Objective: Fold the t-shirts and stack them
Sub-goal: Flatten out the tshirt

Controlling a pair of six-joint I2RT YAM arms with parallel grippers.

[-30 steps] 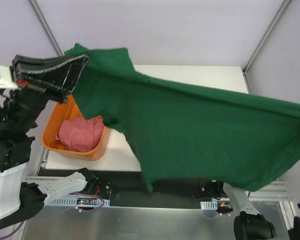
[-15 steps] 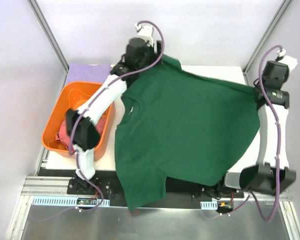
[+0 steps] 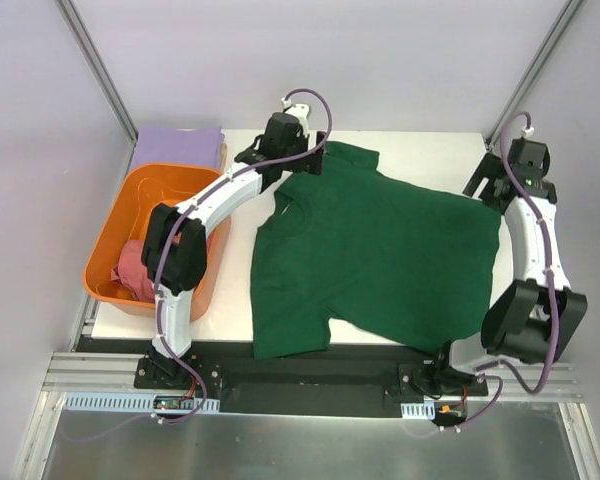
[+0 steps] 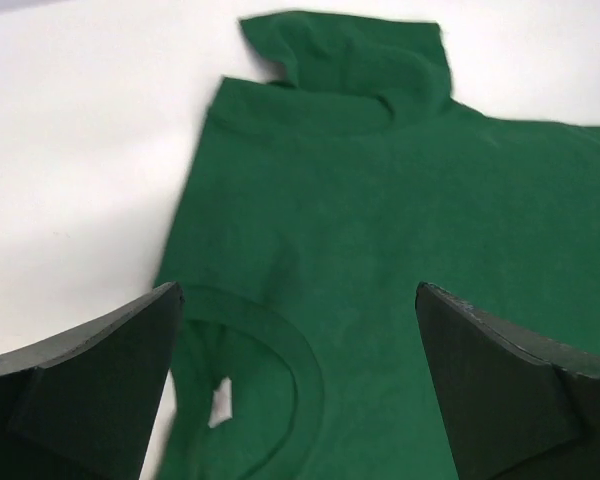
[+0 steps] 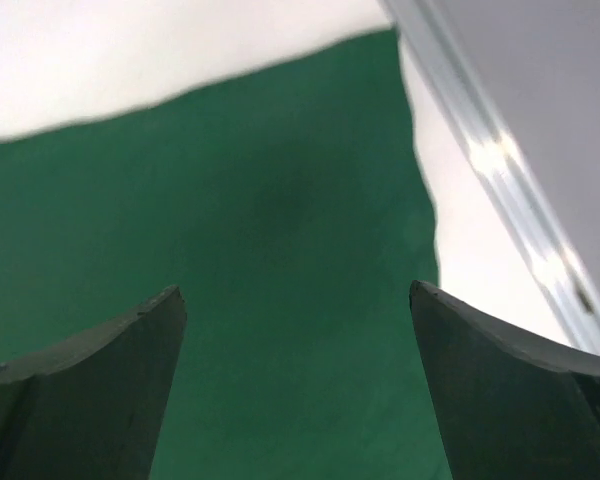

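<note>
A dark green t-shirt (image 3: 380, 250) lies spread flat on the white table, collar (image 3: 280, 205) toward the left and hem toward the right. My left gripper (image 3: 298, 162) hovers open just above the collar and far sleeve, its jaws wide apart over the neckline (image 4: 298, 290). Over the shirt's far right hem corner (image 5: 230, 180) my right gripper (image 3: 486, 186) is open with nothing between its fingers. A pinkish-red t-shirt (image 3: 135, 270) lies crumpled in the orange basket. A folded lavender t-shirt (image 3: 178, 142) rests at the back left.
The orange basket (image 3: 105, 235) stands at the table's left side, beside my left arm. The green shirt's near sleeve (image 3: 290, 340) reaches the table's front edge. A metal frame post (image 5: 520, 190) runs close to my right gripper.
Both grippers opened and let go of the green shirt. It went from being held stretched in the air to lying flat on the table, and both arms now sit low at the far side.
</note>
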